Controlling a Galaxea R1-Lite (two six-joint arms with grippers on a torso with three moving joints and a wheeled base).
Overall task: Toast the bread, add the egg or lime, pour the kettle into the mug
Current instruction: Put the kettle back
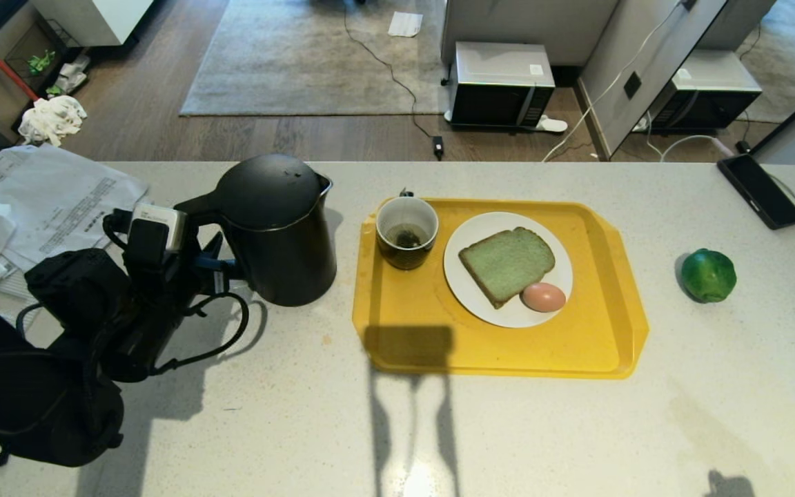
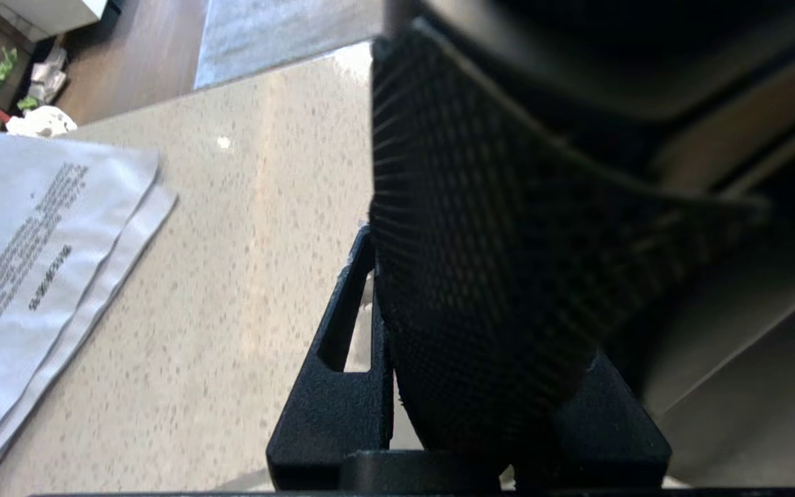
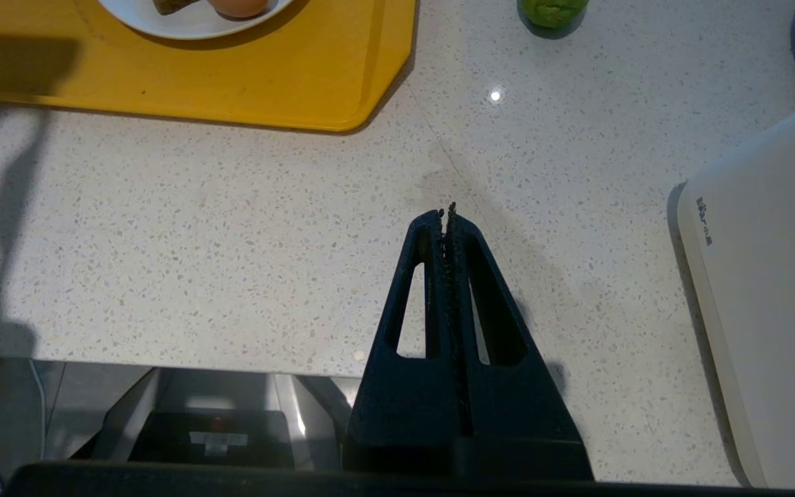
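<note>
On a speckled stone counter (image 1: 508, 428), we see the left gripper (image 1: 221, 273) clamped on the loop handle of the kettle (image 1: 277, 224), which stands upright just left of a yellow tray (image 1: 411, 338). In the left wrist view the textured black handle (image 2: 494, 276) fills the space between the fingers (image 2: 332, 393), gripped on both sides.

On the tray, the mug (image 1: 407, 231) sits at the far-left corner closest to the kettle, a dark lump at its bottom. Beside it a white plate (image 1: 470, 290) carries the bread (image 1: 506, 264), with the egg (image 1: 543, 297) touching the slice's lower right edge. The lime (image 1: 708, 275) rests on the bare counter, well to the right of the tray.

The right gripper (image 3: 447, 215) hangs over open counter near the front edge, its fingers pressed together on nothing, a white appliance (image 3: 770, 290) beside it.

Around the work we note printed papers (image 1: 52, 197) and crumpled tissue behind the left arm, a dark phone (image 1: 760, 190) at the counter's far right, and a microwave (image 1: 501, 83) on the floor beyond. Nothing stands between kettle and mug except the tray's raised rim.
</note>
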